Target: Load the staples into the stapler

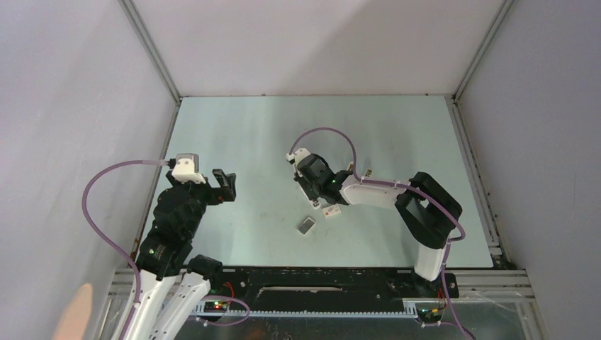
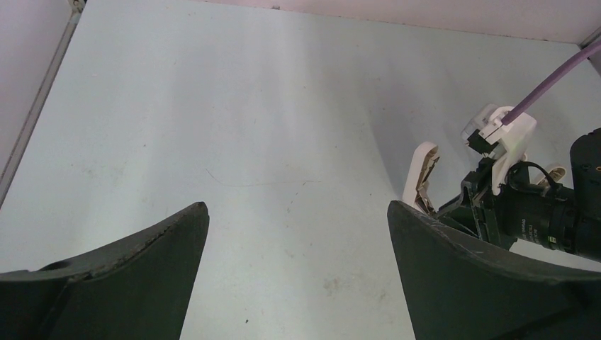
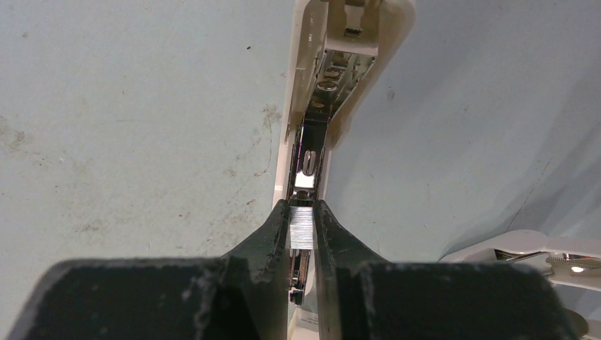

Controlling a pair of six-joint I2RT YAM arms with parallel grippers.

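My right gripper is shut on a short silver strip of staples. It holds the strip right over the open metal channel of the white stapler, which lies lengthwise ahead of the fingers. In the top view the right gripper points down at mid-table and hides the stapler. The stapler's raised white part shows in the left wrist view. My left gripper is open and empty at the left, jaws wide apart over bare table.
A small flat grey tray lies on the table just in front of the right gripper, and a small white piece lies beside it. Another whitish elongated part lies at the right in the right wrist view. Walls enclose the table.
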